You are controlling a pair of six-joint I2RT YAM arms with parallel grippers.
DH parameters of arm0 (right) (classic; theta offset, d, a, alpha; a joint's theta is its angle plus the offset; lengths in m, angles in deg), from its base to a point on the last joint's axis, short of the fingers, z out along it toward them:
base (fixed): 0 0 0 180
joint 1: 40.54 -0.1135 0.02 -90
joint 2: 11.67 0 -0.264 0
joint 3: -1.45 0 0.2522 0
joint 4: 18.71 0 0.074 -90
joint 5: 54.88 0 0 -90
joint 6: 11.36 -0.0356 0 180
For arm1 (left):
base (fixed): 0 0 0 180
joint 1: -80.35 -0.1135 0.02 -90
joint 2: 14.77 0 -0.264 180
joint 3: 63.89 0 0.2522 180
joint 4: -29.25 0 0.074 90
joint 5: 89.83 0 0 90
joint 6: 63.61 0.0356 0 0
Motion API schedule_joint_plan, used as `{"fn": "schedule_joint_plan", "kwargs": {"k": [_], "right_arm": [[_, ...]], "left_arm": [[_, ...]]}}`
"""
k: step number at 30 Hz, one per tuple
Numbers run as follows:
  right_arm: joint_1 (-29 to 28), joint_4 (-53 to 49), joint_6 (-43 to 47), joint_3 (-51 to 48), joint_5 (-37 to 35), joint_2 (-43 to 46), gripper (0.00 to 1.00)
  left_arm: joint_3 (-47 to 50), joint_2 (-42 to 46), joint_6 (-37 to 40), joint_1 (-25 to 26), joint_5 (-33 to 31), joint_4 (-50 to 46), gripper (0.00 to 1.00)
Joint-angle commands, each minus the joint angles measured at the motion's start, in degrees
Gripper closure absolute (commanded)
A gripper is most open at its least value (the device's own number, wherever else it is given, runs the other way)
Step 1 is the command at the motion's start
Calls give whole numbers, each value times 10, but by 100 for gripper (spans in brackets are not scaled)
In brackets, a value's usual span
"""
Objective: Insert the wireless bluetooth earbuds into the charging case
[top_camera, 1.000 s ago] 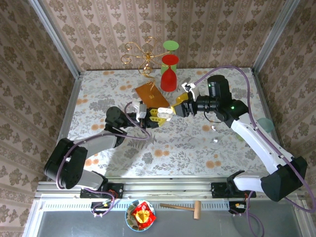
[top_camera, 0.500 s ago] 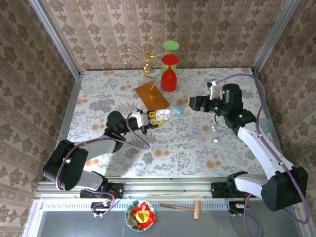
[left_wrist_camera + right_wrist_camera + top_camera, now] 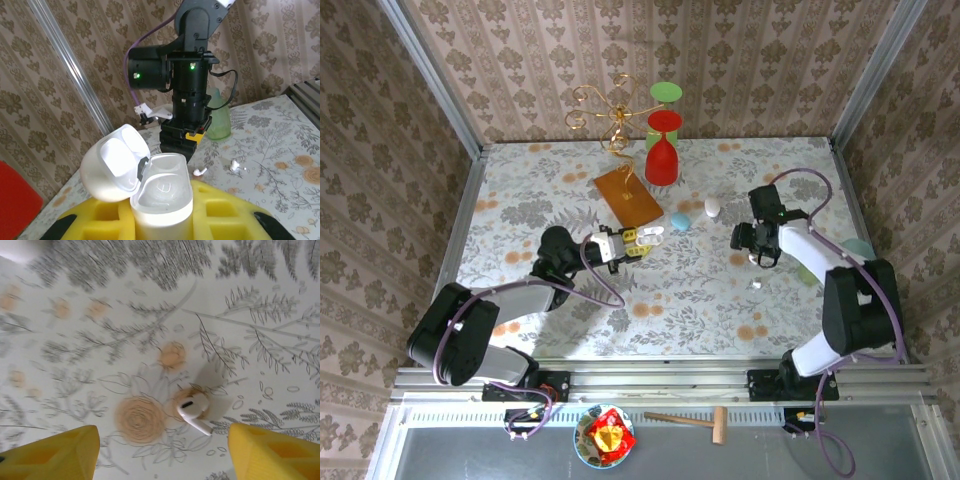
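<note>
Floral tablecloth (image 3: pixel 700 300), patterned wallpaper (image 3: pixel 520 60) behind — earbud and case.
Left gripper (image 3: pixel 630 243) clamps the white charging case (image 3: pixel 162 200) near the middle of the top view, lid flipped open. Right gripper (image 3: pixel 160 452) points down at right of centre, yellow fingers (image 3: pixel 50 450) spread apart — one white earbud (image 3: pixel 194 411) lies on the cloth between them, touching neither. Second earbud (image 3: pixel 757 284) lies near, lower in the frame.

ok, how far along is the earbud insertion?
Done: the white charging case is clamped in the left hand, lid open, no earbud visible inside. In hand: the right hand hangs open over a white earbud lying on the table. Left: grasp and seat that one, then the second white earbud lying close by.
</note>
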Motion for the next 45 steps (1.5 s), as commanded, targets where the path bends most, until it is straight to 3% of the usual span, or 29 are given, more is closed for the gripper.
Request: {"fn": "schedule_joint_plan", "kwargs": {"k": [1, 10, 16, 30, 38, 45], "right_arm": [[1, -34, -1, 33, -32, -35, 33], [1, -26, -13, 46, 7, -96, 36], [1, -25, -18, 16, 16, -82, 37], [-5, 18, -40, -25, 142, -34, 47], [19, 30, -51, -38, 55, 22, 45], [78, 16, -18, 6, 91, -47, 48]], "left_arm": [[5, 20, 21, 2, 2, -19, 100], [4, 26, 27, 3, 8, -37, 100], [5, 31, 36, 3, 12, -55, 100], [-3, 24, 40, 2, 15, -67, 100], [-9, 25, 41, 3, 18, -69, 100], [-9, 25, 40, 2, 21, -69, 100]]}}
